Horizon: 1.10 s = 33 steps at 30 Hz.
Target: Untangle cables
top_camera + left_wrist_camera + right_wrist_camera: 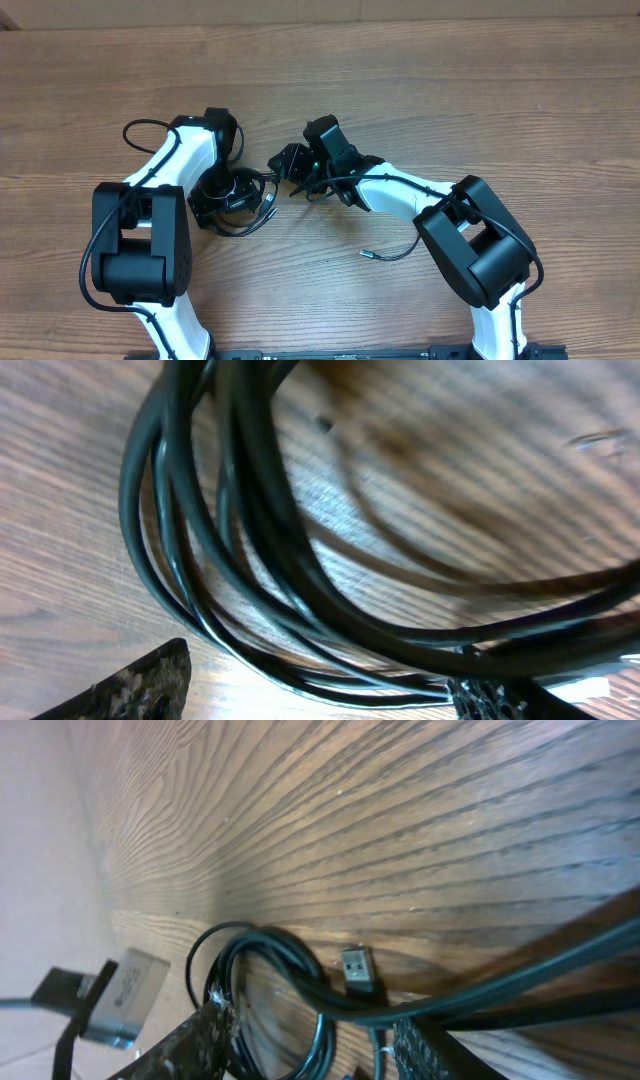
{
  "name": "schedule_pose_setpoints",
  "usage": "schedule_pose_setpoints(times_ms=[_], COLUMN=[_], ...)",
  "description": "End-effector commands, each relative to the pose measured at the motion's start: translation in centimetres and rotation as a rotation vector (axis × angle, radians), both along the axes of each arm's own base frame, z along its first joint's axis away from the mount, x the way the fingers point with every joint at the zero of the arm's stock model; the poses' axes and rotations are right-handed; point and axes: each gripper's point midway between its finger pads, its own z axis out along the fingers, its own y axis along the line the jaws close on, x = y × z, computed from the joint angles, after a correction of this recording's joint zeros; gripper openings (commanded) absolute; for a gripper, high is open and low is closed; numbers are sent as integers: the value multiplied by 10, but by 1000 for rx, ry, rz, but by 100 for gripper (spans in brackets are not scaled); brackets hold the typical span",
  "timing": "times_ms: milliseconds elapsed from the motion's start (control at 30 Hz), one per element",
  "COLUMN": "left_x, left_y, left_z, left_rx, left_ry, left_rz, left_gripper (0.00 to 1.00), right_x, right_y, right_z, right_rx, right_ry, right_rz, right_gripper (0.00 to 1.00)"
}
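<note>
overhead: cables [250,193] are bunched in a black knot on the table [450,90], between the two wrists. both sets of fingertips are hidden under the arm heads here. one strand trails off toward the right arm and ends in a silver-tipped end [367,254] lying apart from the knot.

left wrist view: left gripper [315,698] is down close on the knot. only the tips of its fingers [140,685] show, at the bottom edge, set wide apart. several strands cross the gap and lie against the right-hand tip; the other tip stands clear of them, so nothing is pinched. far strands are blurred and cut off at the top and right edges. pale tag [590,686] at lower right, too blurred to read.

right wrist view: right gripper [305,1045], fingers [185,1045] partly apart, with a loop of cable running down between them. cannot tell whether they pinch it; the contact falls below the frame. usb plug [357,970] lies just beyond the tips, metal shell toward the camera, not made out overhead. flat silver connector [125,995] at left is blurred, its cord cut off by the edge.
</note>
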Motion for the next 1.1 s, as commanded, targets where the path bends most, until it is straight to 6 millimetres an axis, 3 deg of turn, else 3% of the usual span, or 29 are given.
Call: schedule_pose_setpoints(times_ms=[0,267,433,567,667,900,1067], left_x=[-16,-59,-79,-91,-91,-82,-65], left_y=[0,15,19,37,41,63,60], left_z=[-8,-22,-14,-4,1,23,31], left_rx=[31,90,87,178,216,412,399], left_ry=[44,165,252,312,320,304,255], left_rz=[13,-56,-114,-146,-120,-27,-16], left_gripper=[82,83,83,78,72,73,70], right_x=[8,25,25,26,27,30,23], right_y=[-11,-36,-40,-40,-42,-58,-64], right_z=[-9,-17,-20,-19,-15,9,48], right_rx=[-70,-184,-205,-256,-259,-148,-5], right_ry=[-31,-85,-82,-159,-192,-143,-153], right_rz=[-60,-178,-184,-85,-12,58,195], right_gripper=[51,57,63,69,75,84,84])
